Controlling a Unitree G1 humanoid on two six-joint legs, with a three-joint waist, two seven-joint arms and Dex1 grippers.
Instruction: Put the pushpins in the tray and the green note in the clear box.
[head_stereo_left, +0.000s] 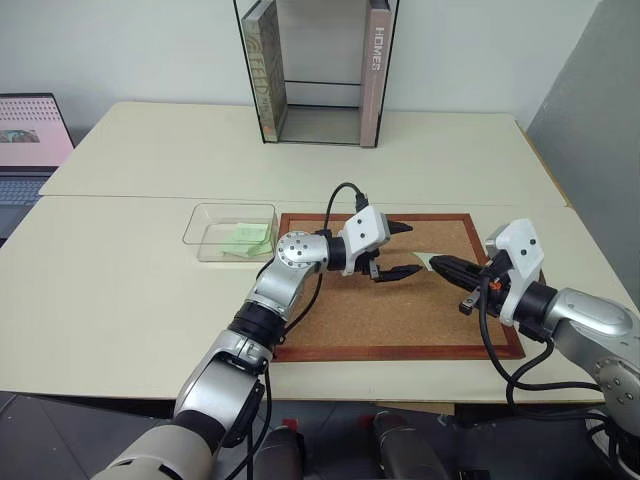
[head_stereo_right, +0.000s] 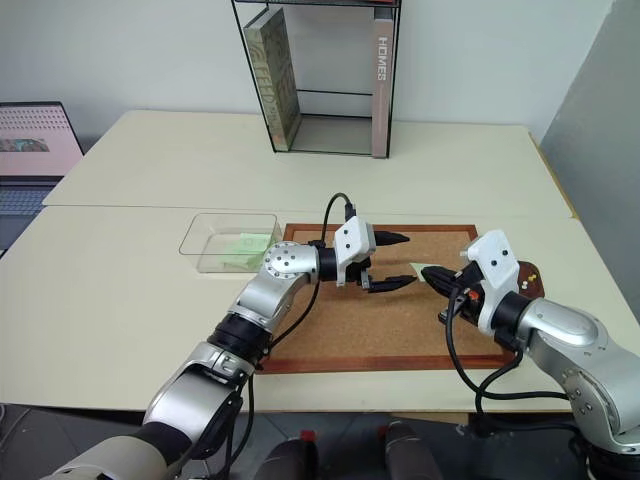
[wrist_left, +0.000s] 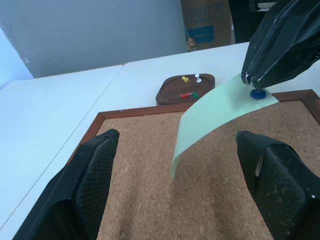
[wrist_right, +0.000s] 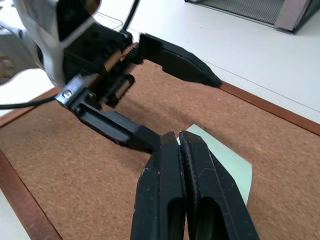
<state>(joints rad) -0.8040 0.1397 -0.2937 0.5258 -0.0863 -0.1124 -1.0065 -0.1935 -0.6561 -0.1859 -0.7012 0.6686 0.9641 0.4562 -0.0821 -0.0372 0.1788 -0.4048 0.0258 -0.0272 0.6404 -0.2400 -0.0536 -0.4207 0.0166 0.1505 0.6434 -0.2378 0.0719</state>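
- Over the corkboard (head_stereo_left: 400, 300), the right hand (wrist_left: 260, 82) is pinched closed on a blue pushpin (wrist_left: 258, 93) stuck through a green note (wrist_left: 210, 112), holding both above the cork.
- The note's pinned corner points toward the right hand; its long axis sags from there down toward the board, the free end curling.
- The left hand (head_stereo_left: 398, 250) hangs spread wide and empty just beside the note, its fingers pointing across the board toward the right hand.
- A second green note (head_stereo_left: 246, 238) lies flat in the clear box (head_stereo_left: 205, 215), just off the board's far left corner.
- The brown tray (wrist_left: 170, 92) sits just off the board's right side, holding yellow, white, red and green pins (wrist_left: 190, 87).
- From the head views the right arm hides most of the tray, and the pin in the right hand's grip cannot be made out.
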